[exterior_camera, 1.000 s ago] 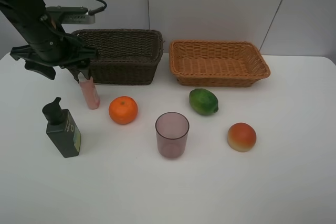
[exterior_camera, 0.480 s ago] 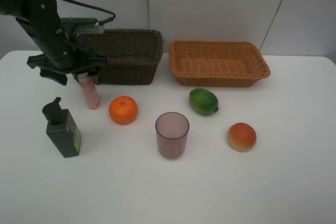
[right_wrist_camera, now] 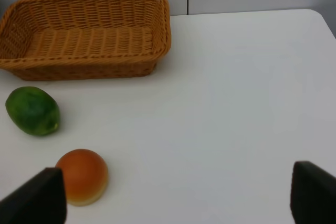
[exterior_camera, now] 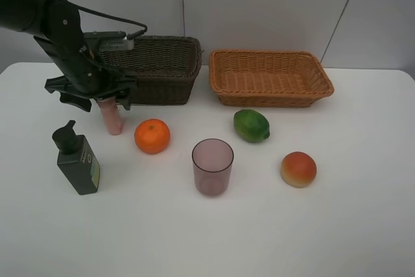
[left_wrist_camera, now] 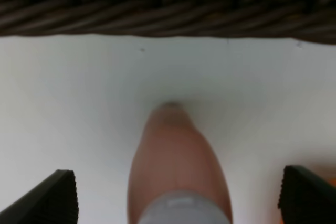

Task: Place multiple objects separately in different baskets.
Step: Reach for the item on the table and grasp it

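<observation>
we see the left arm [exterior_camera: 61, 40] in matt black, with rounded joints. a thin black cable [exterior_camera: 117, 15] loops to a grey camera block [exterior_camera: 111, 42]. its fingertips [left_wrist_camera: 50, 198] are black, with ribbed edges.

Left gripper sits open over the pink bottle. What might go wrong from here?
The pink bottle is slim and upright; if the left gripper closes off-centre, it may tip the bottle toward the orange. The dark basket wall is close behind, so the lift might catch its rim.
</observation>
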### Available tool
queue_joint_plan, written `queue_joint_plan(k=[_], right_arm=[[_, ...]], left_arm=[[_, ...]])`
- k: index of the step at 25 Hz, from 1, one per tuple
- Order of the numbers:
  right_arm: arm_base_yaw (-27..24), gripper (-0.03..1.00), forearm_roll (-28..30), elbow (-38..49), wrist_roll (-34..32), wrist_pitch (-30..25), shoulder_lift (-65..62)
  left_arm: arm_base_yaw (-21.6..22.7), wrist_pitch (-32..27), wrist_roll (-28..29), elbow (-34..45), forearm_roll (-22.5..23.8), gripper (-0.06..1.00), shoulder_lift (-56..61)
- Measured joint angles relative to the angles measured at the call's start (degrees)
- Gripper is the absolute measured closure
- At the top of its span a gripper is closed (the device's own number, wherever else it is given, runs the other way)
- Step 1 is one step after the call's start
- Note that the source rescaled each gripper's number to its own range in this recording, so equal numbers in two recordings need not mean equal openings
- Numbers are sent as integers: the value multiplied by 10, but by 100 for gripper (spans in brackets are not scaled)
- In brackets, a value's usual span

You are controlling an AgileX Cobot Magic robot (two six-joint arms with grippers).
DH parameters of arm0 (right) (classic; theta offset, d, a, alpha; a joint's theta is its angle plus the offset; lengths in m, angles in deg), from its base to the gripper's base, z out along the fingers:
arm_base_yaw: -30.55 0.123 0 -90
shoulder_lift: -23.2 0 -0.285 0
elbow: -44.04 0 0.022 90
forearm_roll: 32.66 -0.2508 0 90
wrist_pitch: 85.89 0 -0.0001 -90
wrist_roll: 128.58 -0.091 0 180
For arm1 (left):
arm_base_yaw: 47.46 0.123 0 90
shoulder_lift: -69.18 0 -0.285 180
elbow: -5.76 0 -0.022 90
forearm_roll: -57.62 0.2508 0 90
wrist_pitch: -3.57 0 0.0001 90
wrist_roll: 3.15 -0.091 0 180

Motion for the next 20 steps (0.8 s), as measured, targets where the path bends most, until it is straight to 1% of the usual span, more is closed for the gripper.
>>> queue_joint_plan(k=[12, 14, 15, 16, 19, 20], right_arm=[[0, 18, 0, 0, 0, 0, 0], [0, 18, 0, 0, 0, 0, 0], [0, 18, 0, 0, 0, 0, 0], [0, 18, 0, 0, 0, 0, 0], [0, 18, 0, 0, 0, 0, 0], [0, 18, 0, 0, 0, 0, 0]], left_arm=[[0, 15, 0, -2, -3, -4, -9], [0, 16, 0, -2, -3, -1, -9], [0, 16, 0, -2, -3, 2, -9], [0, 16, 0, -2, -3, 8, -9], [0, 20, 0, -2, -3, 32, -9], [0, 20, 0, -2, -3, 42, -9]])
